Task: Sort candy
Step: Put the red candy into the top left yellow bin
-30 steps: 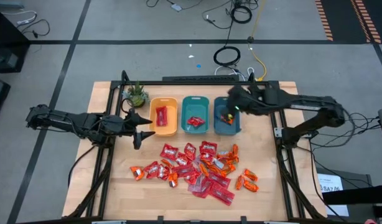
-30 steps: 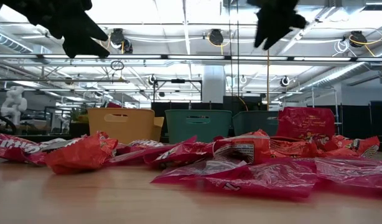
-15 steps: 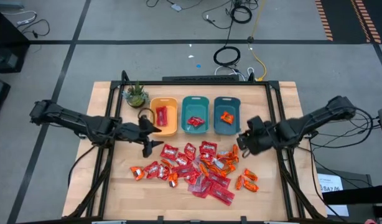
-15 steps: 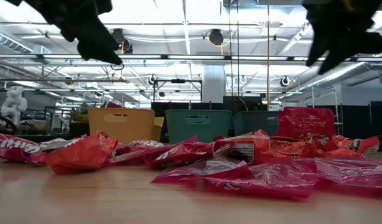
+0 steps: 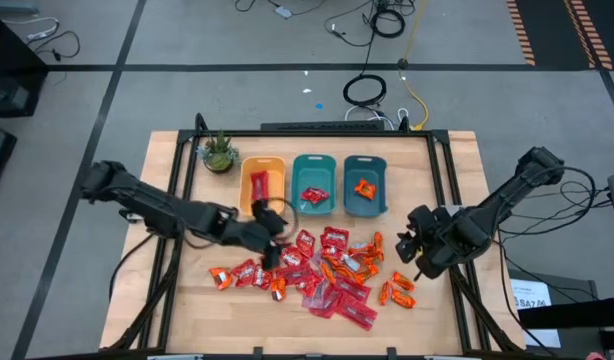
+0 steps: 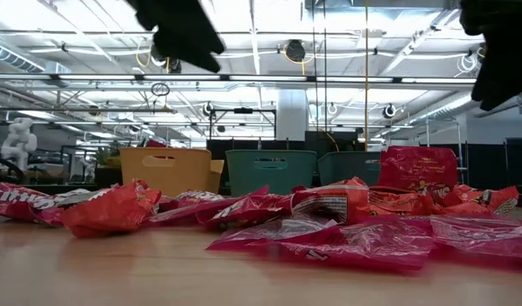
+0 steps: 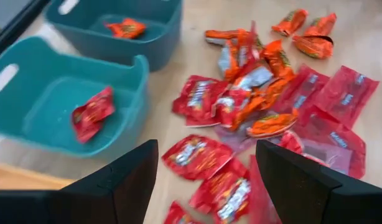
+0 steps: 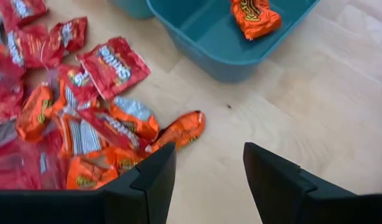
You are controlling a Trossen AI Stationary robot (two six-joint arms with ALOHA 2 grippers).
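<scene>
The candy [image 5: 317,268] lies in a loose pile of red, pinkish-red and orange packets on the wooden table, in front of three bins. My left gripper [image 7: 206,180] hangs open over the pile's left part [image 5: 271,250], with nothing between its fingers. My right gripper [image 8: 209,174] is open and holds nothing. It hovers above bare wood just right of the pile [image 5: 409,243], with an orange piece [image 8: 178,132] below it. In the low view both grippers are well above the candy, the left [image 6: 180,30] and the right [image 6: 503,51].
The yellow bin [image 5: 264,170] holds a long red packet, the middle teal bin [image 5: 314,168] a red packet [image 7: 91,114], and the right teal bin [image 5: 365,168] an orange piece [image 8: 256,15]. A potted plant [image 5: 219,152] stands at the far left. Bare wood lies right of the pile.
My left gripper has moved toward the table's right edge, from beside the yellow bin to over the pile's left part. My right gripper has gone from above the right teal bin toward the near right, sinking and rolling. Neither has changed its opening. The candy has not moved.
</scene>
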